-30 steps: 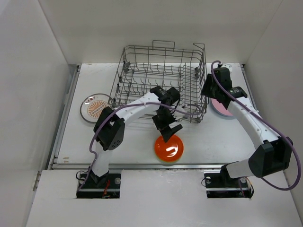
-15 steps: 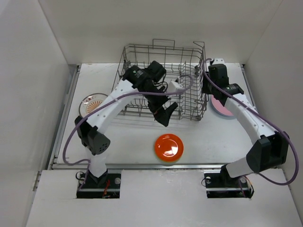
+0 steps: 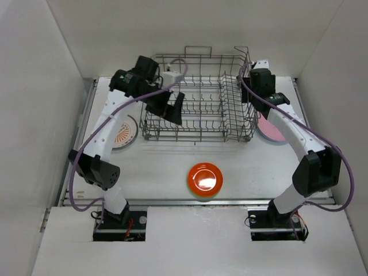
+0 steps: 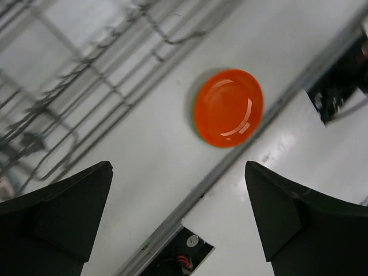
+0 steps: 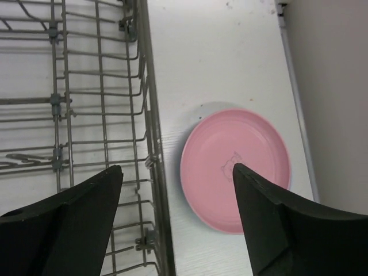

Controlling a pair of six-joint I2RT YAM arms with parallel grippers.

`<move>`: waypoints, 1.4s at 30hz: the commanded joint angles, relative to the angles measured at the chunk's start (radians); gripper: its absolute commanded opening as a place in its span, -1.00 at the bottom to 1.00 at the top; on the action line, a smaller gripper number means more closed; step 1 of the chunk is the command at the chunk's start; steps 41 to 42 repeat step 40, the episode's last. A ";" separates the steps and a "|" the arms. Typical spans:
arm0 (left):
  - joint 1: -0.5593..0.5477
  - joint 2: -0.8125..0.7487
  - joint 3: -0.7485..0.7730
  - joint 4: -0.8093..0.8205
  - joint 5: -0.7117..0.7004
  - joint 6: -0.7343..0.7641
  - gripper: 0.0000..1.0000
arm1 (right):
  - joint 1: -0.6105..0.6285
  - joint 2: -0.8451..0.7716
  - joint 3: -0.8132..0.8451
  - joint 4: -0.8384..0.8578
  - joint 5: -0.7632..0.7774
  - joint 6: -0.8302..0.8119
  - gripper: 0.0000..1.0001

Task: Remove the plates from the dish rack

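The grey wire dish rack [image 3: 201, 118] stands at the back middle of the table, and no plate shows inside it. A small orange plate [image 3: 205, 177] lies flat in front of it, also seen in the left wrist view [image 4: 229, 107]. A white sunburst plate [image 3: 123, 132] lies left of the rack. A pink plate [image 3: 273, 129] lies right of it. My left gripper [image 3: 170, 109] is open and empty above the rack's left part. My right gripper [image 3: 253, 93] is open and empty above the rack's right wall [image 5: 150, 132].
White walls close in the table on the left, back and right. A metal rail [image 3: 195, 201] runs along the table's near edge, with both arm bases just in front of it. The rack's tall wire sides and handle [image 3: 198, 53] stick up at the back.
My left arm has swung from above the orange plate back and left over the rack's left part. My right gripper has moved slightly back. The rack has shifted a little and sits level.
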 commanded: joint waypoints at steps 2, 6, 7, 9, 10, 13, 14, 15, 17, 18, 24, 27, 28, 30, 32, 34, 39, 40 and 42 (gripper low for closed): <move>0.187 -0.091 -0.020 0.084 -0.253 -0.180 1.00 | -0.011 -0.076 0.122 -0.018 0.095 0.075 1.00; 0.423 -0.161 -0.111 0.173 -0.377 -0.285 1.00 | -0.020 -0.256 0.122 -0.039 0.105 0.184 1.00; 0.477 -0.175 -0.128 0.190 -0.410 -0.311 1.00 | -0.020 -0.321 0.122 -0.048 0.138 0.203 1.00; 0.622 -0.197 -0.154 0.213 -0.525 -0.371 1.00 | -0.020 -0.372 0.113 -0.100 0.258 0.261 1.00; 0.666 -0.210 -0.154 0.222 -0.558 -0.372 1.00 | -0.029 -0.395 0.113 -0.122 0.443 0.284 1.00; 0.781 -0.239 -0.154 0.248 -0.725 -0.347 1.00 | -0.029 -0.498 0.069 -0.153 0.771 0.340 1.00; 0.796 -0.249 -0.168 0.261 -0.769 -0.327 1.00 | -0.029 -0.567 0.059 -0.153 0.798 0.340 1.00; 0.797 -0.267 -0.178 0.275 -0.874 -0.306 1.00 | -0.029 -0.602 0.050 -0.142 0.810 0.330 1.00; 0.797 -0.289 -0.210 0.311 -0.964 -0.275 1.00 | -0.029 -0.702 0.007 -0.083 0.797 0.272 1.00; 0.797 -0.299 -0.221 0.322 -0.990 -0.248 1.00 | -0.029 -0.730 -0.008 -0.056 0.784 0.233 1.00; 0.797 -0.339 -0.252 0.345 -1.009 -0.224 1.00 | -0.029 -0.816 -0.021 -0.074 0.664 0.188 1.00; 0.797 -0.339 -0.252 0.345 -1.000 -0.224 1.00 | -0.029 -0.825 0.013 -0.127 0.654 0.212 1.00; 0.797 -0.339 -0.252 0.345 -0.988 -0.233 1.00 | -0.029 -0.836 0.013 -0.139 0.654 0.221 1.00; 0.797 -0.339 -0.252 0.335 -0.957 -0.243 1.00 | -0.029 -0.846 0.024 -0.151 0.642 0.221 1.00; 0.797 -0.339 -0.252 0.325 -0.932 -0.243 1.00 | -0.029 -0.856 0.024 -0.162 0.623 0.221 1.00; 0.797 -0.339 -0.243 0.325 -0.911 -0.253 1.00 | -0.029 -0.868 0.024 -0.171 0.623 0.221 1.00; 0.797 -0.339 -0.243 0.325 -0.902 -0.263 1.00 | -0.029 -0.890 0.024 -0.185 0.562 0.221 1.00; 0.797 -0.339 -0.243 0.315 -0.892 -0.263 1.00 | -0.029 -0.900 0.012 -0.185 0.562 0.221 1.00; 0.797 -0.339 -0.243 0.315 -0.892 -0.263 1.00 | -0.029 -0.900 0.012 -0.185 0.562 0.221 1.00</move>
